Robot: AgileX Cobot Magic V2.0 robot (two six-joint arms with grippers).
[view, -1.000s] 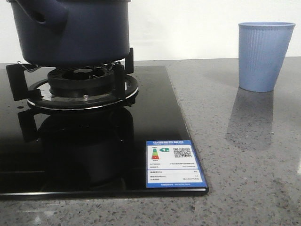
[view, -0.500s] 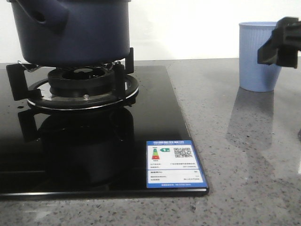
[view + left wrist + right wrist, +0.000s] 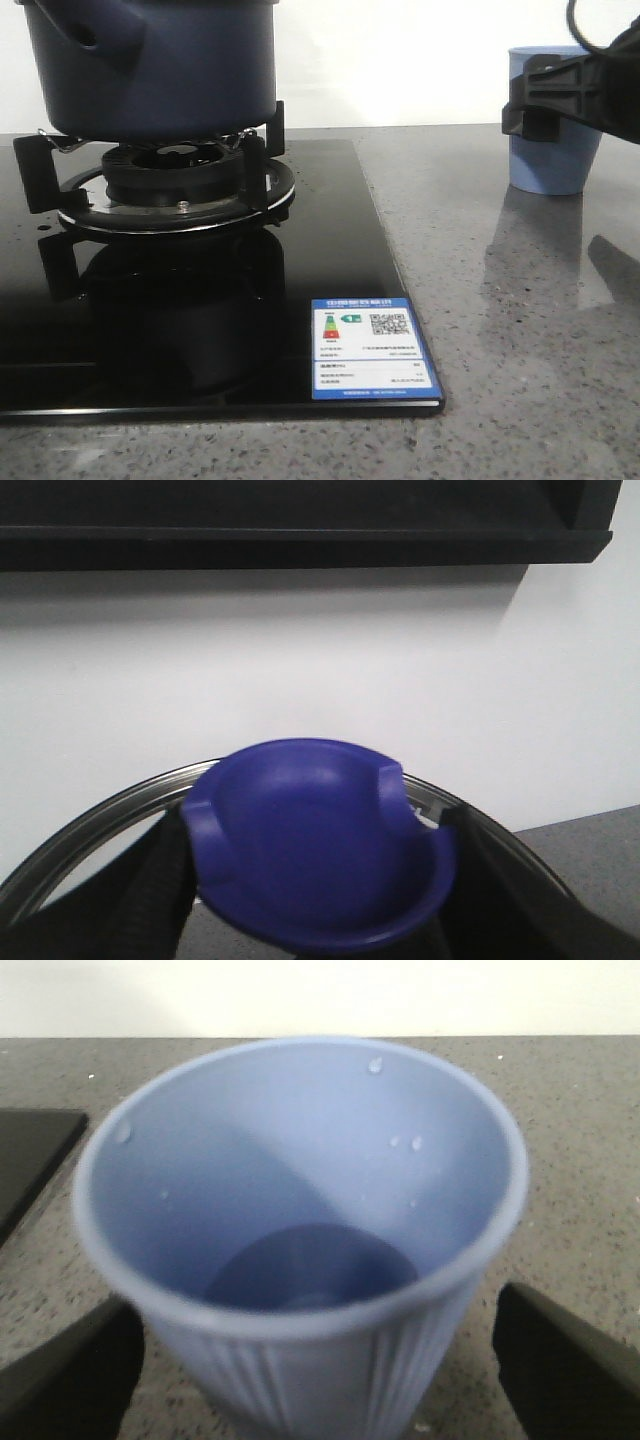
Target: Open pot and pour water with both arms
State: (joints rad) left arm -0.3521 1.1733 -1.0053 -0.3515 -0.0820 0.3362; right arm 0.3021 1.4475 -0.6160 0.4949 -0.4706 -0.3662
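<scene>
The pot [image 3: 150, 65] sits on the burner grate [image 3: 165, 175] of the stove. Treat it as rigid and heavy; grip its stubby side handle [image 3: 85, 35]. Your left jaws hold a blue lid knob [image 3: 315, 845]. Your right gripper [image 3: 320, 1360], jaws wide, straddles the cup [image 3: 300, 1230].

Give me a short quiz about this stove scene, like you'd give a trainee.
1. True or false: the pot sits on the burner.
2. Where do the right gripper fingers stand? A) on either side of the cup, B) inside the cup, C) on the pot.
3. Fill in: the lid knob held in the left gripper is ____ in colour.
Key: 1 true; 2 A; 3 blue.
</scene>
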